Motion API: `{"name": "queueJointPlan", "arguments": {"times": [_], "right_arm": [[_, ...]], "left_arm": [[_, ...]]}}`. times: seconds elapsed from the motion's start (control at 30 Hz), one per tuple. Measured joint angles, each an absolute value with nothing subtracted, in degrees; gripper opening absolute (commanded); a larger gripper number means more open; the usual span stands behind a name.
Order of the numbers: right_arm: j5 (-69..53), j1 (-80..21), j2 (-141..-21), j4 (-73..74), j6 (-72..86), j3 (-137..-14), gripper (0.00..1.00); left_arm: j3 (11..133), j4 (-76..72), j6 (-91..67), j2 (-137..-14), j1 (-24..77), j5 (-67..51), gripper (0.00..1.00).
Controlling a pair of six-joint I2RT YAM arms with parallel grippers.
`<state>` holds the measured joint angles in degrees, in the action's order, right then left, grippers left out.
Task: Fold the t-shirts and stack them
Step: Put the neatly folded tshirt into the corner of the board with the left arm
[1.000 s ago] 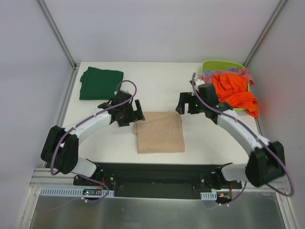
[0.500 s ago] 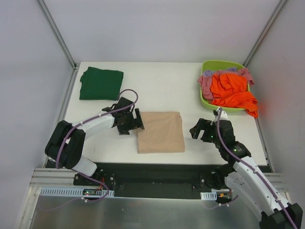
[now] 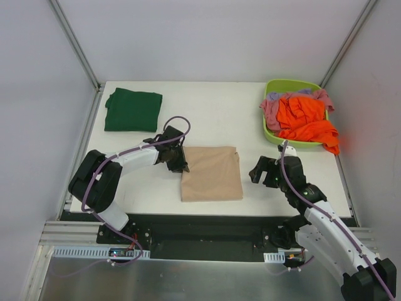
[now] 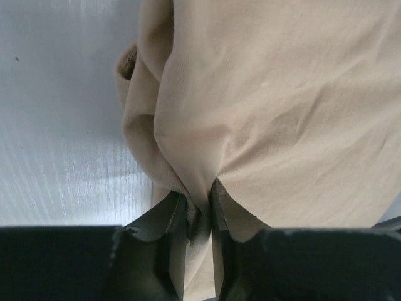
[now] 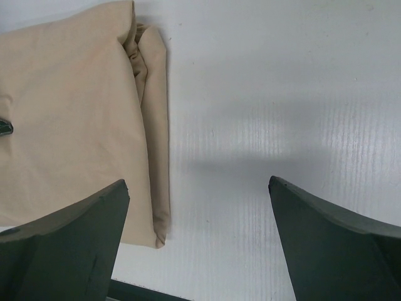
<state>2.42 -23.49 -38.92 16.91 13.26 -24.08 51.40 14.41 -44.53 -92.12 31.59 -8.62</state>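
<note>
A folded beige-tan t-shirt [image 3: 212,174] lies in the middle of the table near the front edge. My left gripper [image 3: 180,162] sits at its left edge, shut on a pinch of the cloth; the left wrist view shows the beige fabric [image 4: 269,100] bunched up between the two fingers [image 4: 229,204]. My right gripper [image 3: 259,172] hovers open to the right of the shirt, with bare table between its fingers [image 5: 81,219] and the shirt's folded right edge [image 5: 153,138] just left of them. A folded dark green t-shirt [image 3: 133,109] rests at the back left. Orange [image 3: 306,119], pink and lilac shirts fill the basket.
The lime-green basket [image 3: 270,133] stands at the back right corner, with orange cloth hanging over its front rim. Grey walls close in the table on the left, right and back. A black rail [image 3: 207,226] runs along the near edge.
My left gripper slid right onto the beige shirt's left edge and shut on it. My right arm pulled back from beside the basket to the front right, its gripper still open.
</note>
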Motion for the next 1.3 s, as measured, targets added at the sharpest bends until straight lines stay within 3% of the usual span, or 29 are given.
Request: {"name": "queueJointPlan", "arguments": {"times": [0.1, 0.63, 0.97, 1.3], "right_arm": [[2.7, -23.5, -38.9, 16.9, 13.2, -24.1, 0.96], [3.7, -23.5, -39.5, 17.0, 13.0, -24.1, 0.96], [4.3, -23.5, -40.4, 17.5, 12.9, -24.1, 0.96], [4.7, -23.5, -37.6, 19.7, 12.9, -24.1, 0.96]], "left_arm": [[51.5, 14.3, -44.5, -92.1, 31.6, -9.4, 0.01], [49.7, 6.9, -43.4, -93.2, 29.6, -18.5, 0.0], [49.0, 2.5, -42.3, -97.7, 27.3, -25.5, 0.41], [48.9, 6.1, -38.8, -93.8, 27.3, -24.7, 0.67]]}}
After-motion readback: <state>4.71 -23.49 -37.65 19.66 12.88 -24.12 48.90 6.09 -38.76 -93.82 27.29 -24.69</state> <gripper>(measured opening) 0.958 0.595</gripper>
